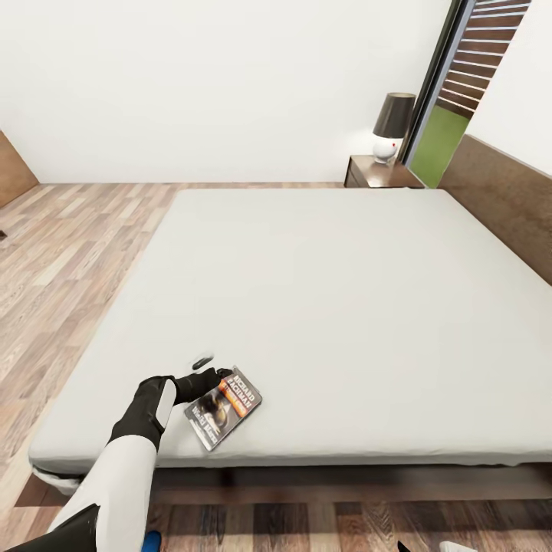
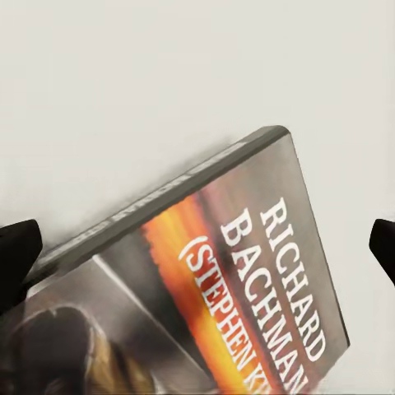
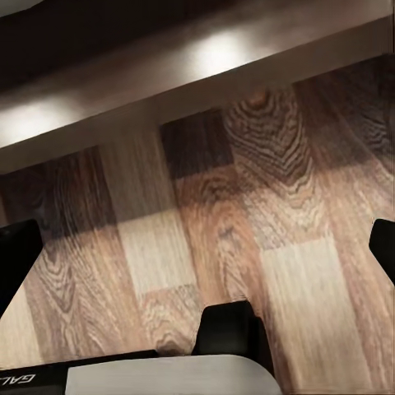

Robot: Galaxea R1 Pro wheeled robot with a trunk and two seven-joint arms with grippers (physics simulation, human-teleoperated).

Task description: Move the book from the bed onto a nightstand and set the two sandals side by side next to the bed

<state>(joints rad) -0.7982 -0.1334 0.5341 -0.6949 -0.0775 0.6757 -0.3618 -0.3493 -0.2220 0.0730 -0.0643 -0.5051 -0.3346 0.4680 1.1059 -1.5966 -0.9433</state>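
One book (image 1: 223, 409) flat on the bed (image 1: 330, 307) near its foot edge, left fingers (image 1: 217, 375) spread wide at its upper end, not gripping. Right fingers (image 3: 16, 259) wide apart over wood-plank floor (image 3: 247, 222). Nightstand (image 1: 379, 173) with lamp (image 1: 392, 126) beyond the far corner

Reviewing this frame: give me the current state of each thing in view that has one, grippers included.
book: lying flat on the mattress near the foot edge, cover up, not lifted.
left gripper: open, fingers either side of the book.
right gripper: open, holding nothing, above the wood floor.
bed: mattress bare apart from the book.
lamp: upright on the nightstand.
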